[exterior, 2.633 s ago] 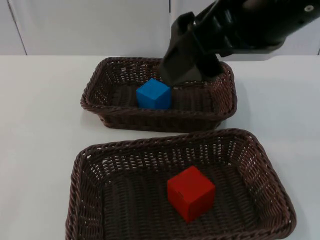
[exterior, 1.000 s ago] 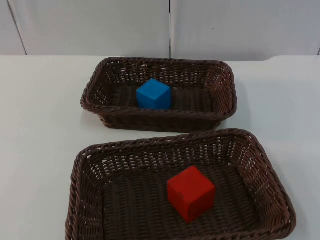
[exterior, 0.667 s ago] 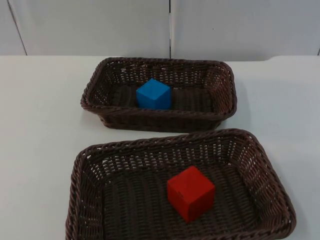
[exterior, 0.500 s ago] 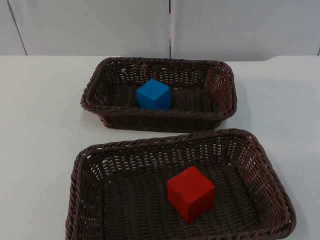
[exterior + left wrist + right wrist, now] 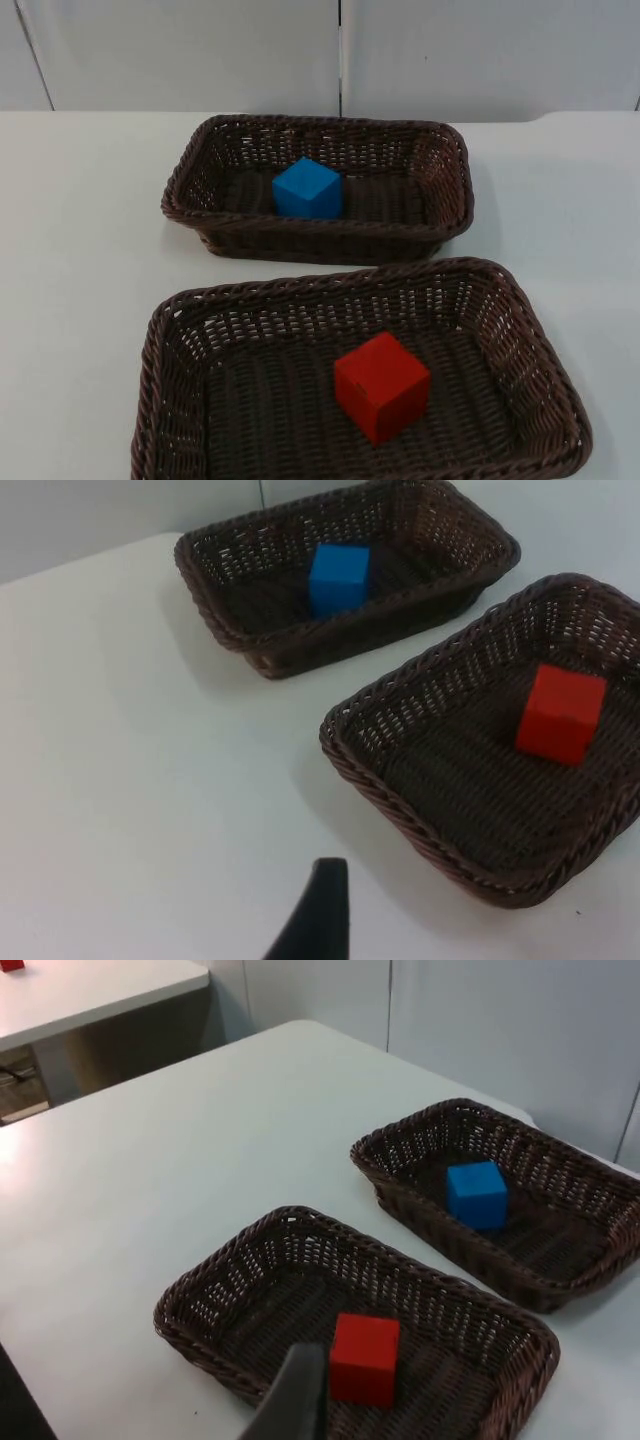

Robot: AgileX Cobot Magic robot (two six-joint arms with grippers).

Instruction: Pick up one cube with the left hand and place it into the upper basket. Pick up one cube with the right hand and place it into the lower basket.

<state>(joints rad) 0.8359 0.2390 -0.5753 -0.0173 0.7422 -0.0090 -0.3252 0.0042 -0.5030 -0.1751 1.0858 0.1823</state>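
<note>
My left fingers hang high over the bare tabletop, well apart from both baskets; I see one black tip and cannot tell whether they are spread or closed. The blue cube lies in the upper basket, near its front wall. The red cube lies on the floor of the lower basket, right of its middle. My right fingers hang high and back from the lower basket, and they are part open.

Both cubes look placed, so I judge the task done. The risk now is any needless move: an arm swinging low over the baskets could catch a woven rim and drag it, or tip a cube out.

Compared with the earliest top view, my right arm, which then loomed over the upper basket beside the blue cube, has left. Cubes and baskets lie as before.
</note>
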